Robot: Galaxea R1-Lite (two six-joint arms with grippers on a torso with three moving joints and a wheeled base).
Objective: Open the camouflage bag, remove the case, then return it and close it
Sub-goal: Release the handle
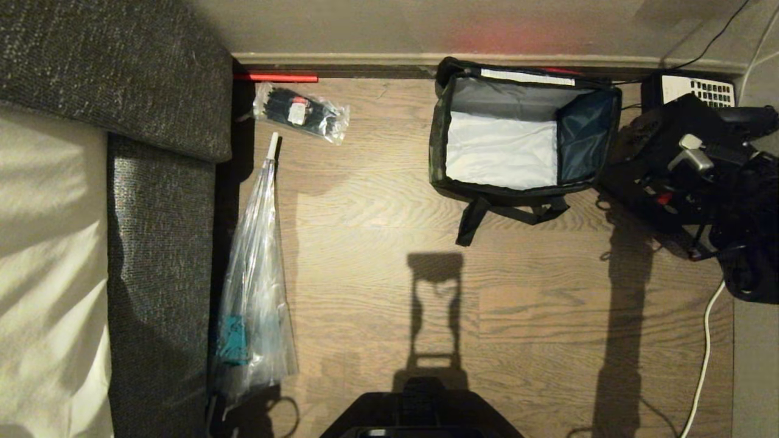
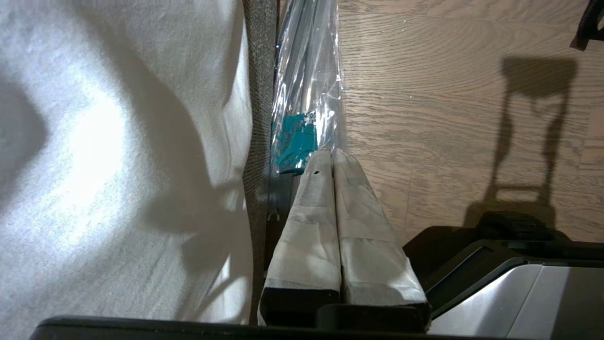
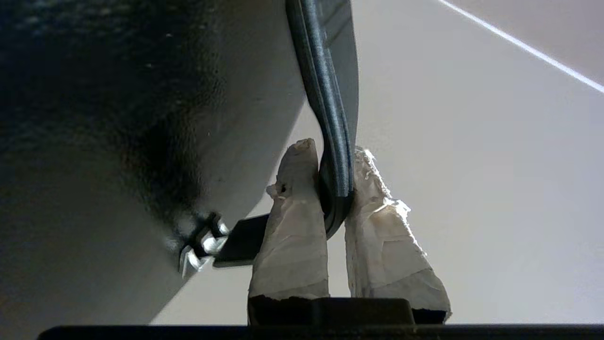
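Right end effector (image 3: 337, 189) clamped on handle (image 3: 330, 94) of case (image 1: 675, 176), held tilted just right of bag (image 1: 523, 140). Bag open-topped on floor (image 1: 377, 255), far side, long axis left-right. Left end effector (image 2: 332, 160) closed, parked near bed (image 2: 118, 156).

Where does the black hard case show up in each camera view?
Head view: the black rigid rectangular case sits at the right, beside the open camouflage bag.
Left wrist view: not in it.
Right wrist view: the case fills the left half, its handle pinched in the right claw.
Shared landmark: clear plastic-wrapped umbrella, head and left wrist views only.
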